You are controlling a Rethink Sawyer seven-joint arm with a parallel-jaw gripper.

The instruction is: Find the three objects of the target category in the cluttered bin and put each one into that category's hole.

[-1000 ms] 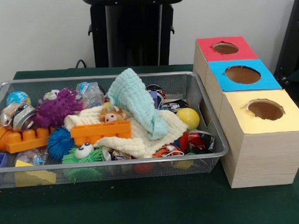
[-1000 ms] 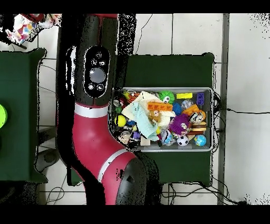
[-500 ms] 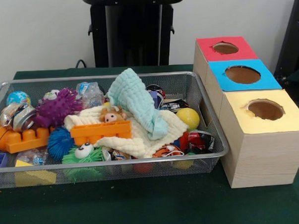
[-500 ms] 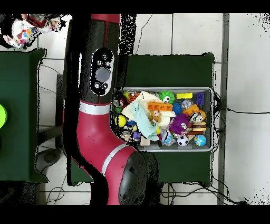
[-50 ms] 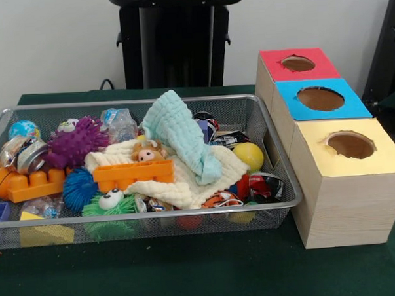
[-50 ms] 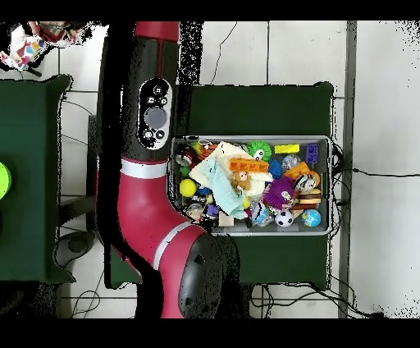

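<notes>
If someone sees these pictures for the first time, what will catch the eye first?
Probably the wire bin, heaped with toys, with a mint cloth peaked at its middle and a purple spiky ball toward the left. Beside it stand three boxes with round holes, topped red, blue and yellow. In the overhead view, the big red arm fills the space left of the bin.

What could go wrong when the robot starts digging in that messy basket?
The cloths lie over other toys, so some stay hidden and a grab might lift cloth instead.
The toys are packed tight: pulling the orange block could drag the little bear beside it.
The yellow ball is round and may slip and roll away.
The box holes look small, so a drop could miss.
</notes>
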